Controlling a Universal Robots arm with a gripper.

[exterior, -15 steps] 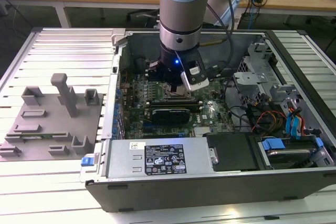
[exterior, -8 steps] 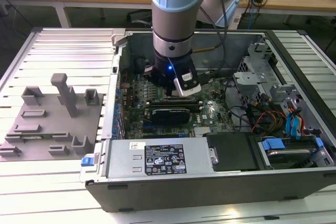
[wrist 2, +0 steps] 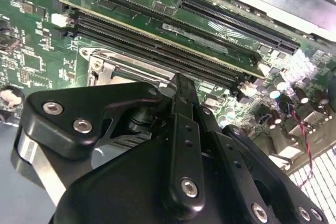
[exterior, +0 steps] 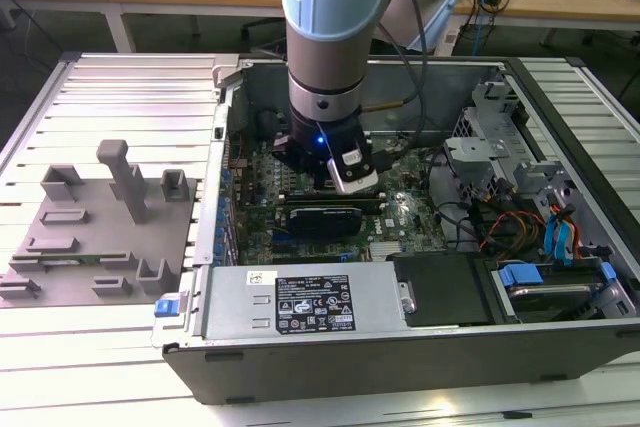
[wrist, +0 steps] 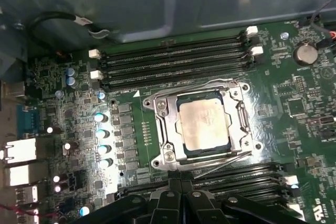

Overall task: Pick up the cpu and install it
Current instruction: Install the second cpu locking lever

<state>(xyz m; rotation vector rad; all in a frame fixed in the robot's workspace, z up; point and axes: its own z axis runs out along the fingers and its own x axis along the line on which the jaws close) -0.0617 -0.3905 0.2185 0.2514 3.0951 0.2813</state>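
Note:
The cpu (wrist: 203, 124), a small silver-white square, lies flat inside the socket's metal frame (wrist: 163, 129) on the green motherboard (wrist: 294, 103). In the first wrist view my gripper (wrist: 181, 183) hangs just off the socket's edge, above the memory slots, its black fingers pressed together with nothing between them. The second wrist view has the gripper (wrist 2: 181, 85) pointing down at the socket frame (wrist 2: 105, 66). In the exterior view the arm stands upright over the middle of the open computer case, and the gripper (exterior: 335, 175) is low above the board.
Memory slots (wrist: 173, 59) run along both sides of the socket. A dark expansion card (exterior: 322, 217), the power supply (exterior: 310, 302) and drive cages with cables (exterior: 520, 197) fill the case. A grey fixture tray (exterior: 90, 237) lies at the exterior view's left.

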